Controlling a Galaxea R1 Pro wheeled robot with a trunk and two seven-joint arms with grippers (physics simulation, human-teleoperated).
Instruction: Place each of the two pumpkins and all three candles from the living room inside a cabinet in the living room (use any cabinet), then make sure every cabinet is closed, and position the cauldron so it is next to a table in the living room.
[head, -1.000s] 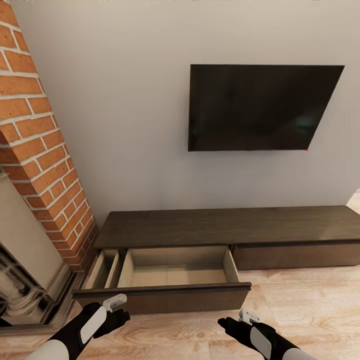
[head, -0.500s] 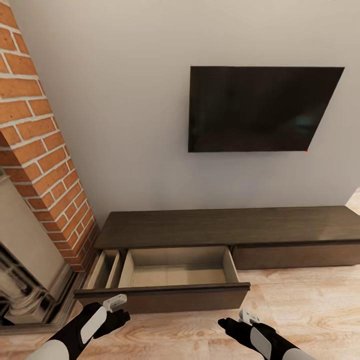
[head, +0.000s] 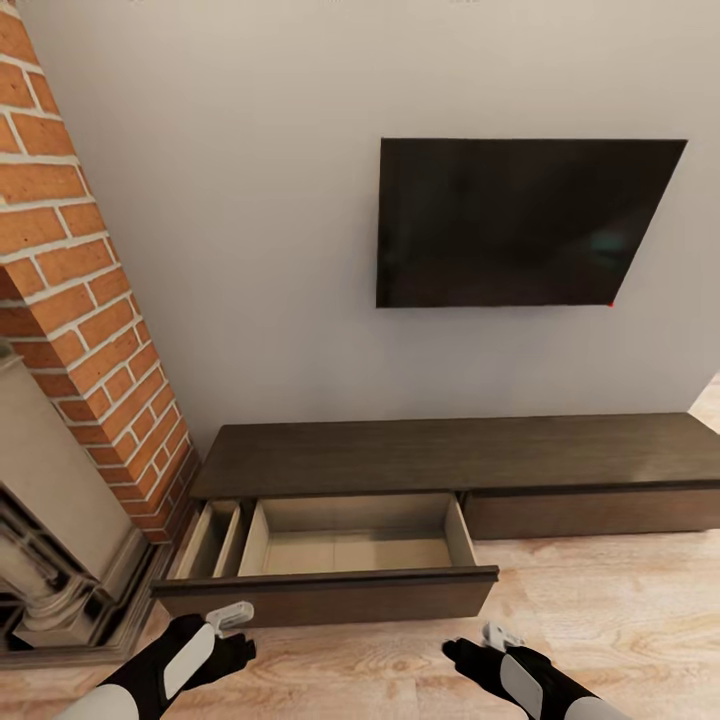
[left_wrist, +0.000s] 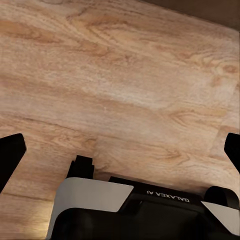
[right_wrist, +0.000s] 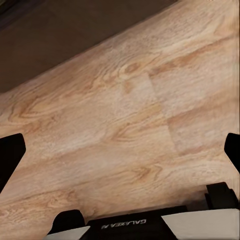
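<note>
We face the cabinet (head: 450, 455), its drawer (head: 345, 545) pulled out and bare, left claw (left_wrist: 120, 150) and right claw (right_wrist: 120, 150) both spread apart holding nothing, so we should fetch pumpkins and candles before shutting it.

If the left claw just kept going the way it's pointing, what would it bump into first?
Most likely the light wood plank floor: the left gripper, jaws open and empty, looks down on bare boards. The long low dark-brown wooden cabinet sits farther along, though depth is uncertain.
</note>
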